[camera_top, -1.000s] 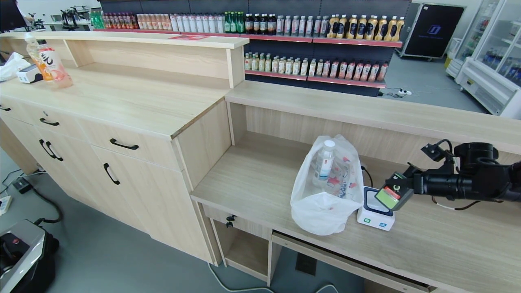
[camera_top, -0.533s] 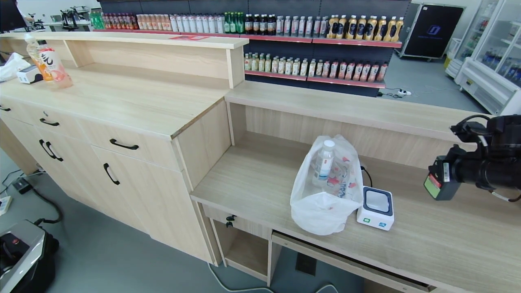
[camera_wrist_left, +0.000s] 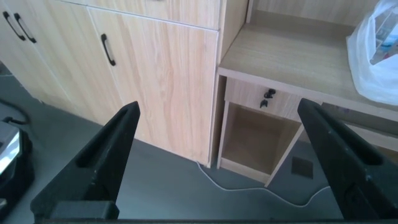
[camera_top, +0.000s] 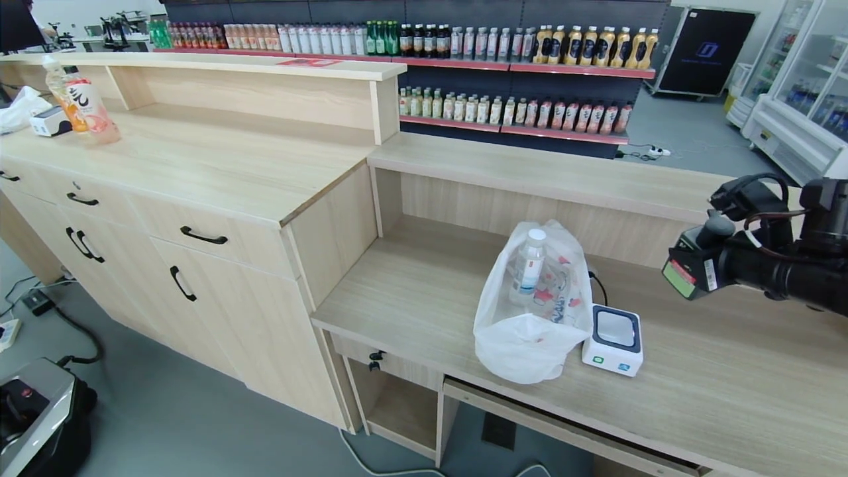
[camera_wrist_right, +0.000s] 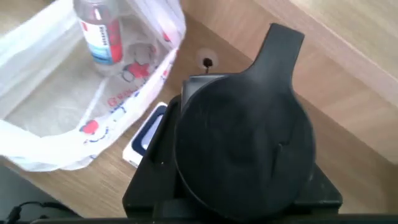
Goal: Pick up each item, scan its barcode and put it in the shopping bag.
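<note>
One item is in play: a small dark container (camera_top: pixel 682 275) with a green and red label, clamped in the right gripper (camera_top: pixel 703 262) and carried in the air above the lower counter (camera_top: pixel 411 291). It hangs well to the right of the barcode scanner (camera_top: pixel 613 339) and higher than it. The barcode strip on its side faces outward in the head view rather than down at the scanner's window, so it is probably not in a reading pose.

The scanner sits flat with its window facing up, touching the right side of the white plastic shopping bag (camera_top: pixel 523 344). That closeness likely keeps the path from scan to drop short. The bag stands slumped but open at the top, and a clear water bottle (camera_top: pixel 528 268) stands upright inside, propping the mouth open for the next item.

The left gripper (camera_wrist_left: pixel 217 115) has its fingers spread apart and holds nothing. It hangs high over the floor beside the cabinet, clear of the right arm's work.
</note>
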